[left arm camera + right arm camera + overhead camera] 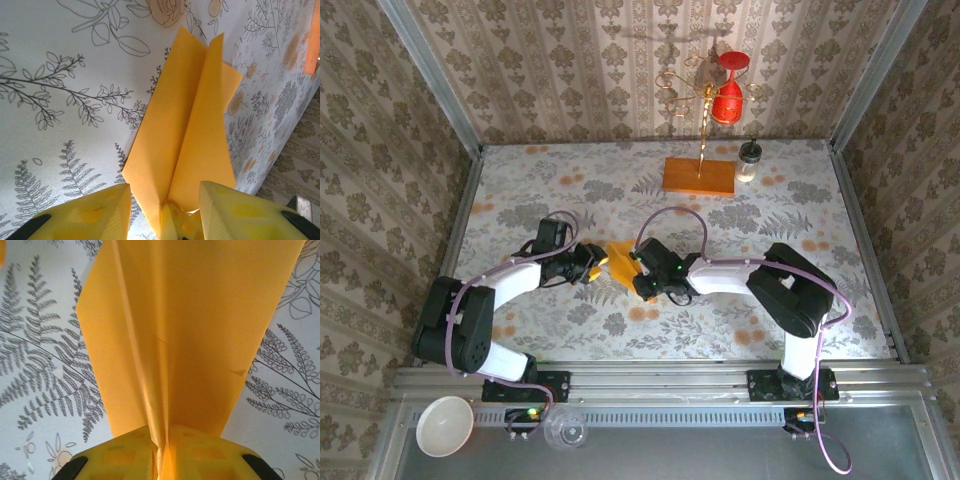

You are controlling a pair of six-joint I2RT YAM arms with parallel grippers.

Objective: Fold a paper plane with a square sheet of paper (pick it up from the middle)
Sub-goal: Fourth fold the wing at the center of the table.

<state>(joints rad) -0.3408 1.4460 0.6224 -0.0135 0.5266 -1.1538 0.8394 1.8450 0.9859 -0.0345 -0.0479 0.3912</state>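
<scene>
Since the paper plane [620, 258] is already creased into a narrow dart with a centre fold and two wings, most of the folding is judged to be done. It is found between the two claws, over the counter [770, 200]; whether it touches the counter cannot be told. In the right wrist view the right claw [160, 440] is seen pinched tight on the centre crease, with the wings fanning out ahead of its fingers. In the left wrist view the left claw [162, 192] is held part-way apart. One end of the plane sits in the gap between its fingers, clamped by neither as far as can be seen. Little is judged to be left: perhaps a last pressing of the creases or a spreading of the wings, then the plane let go and laid down.
</scene>
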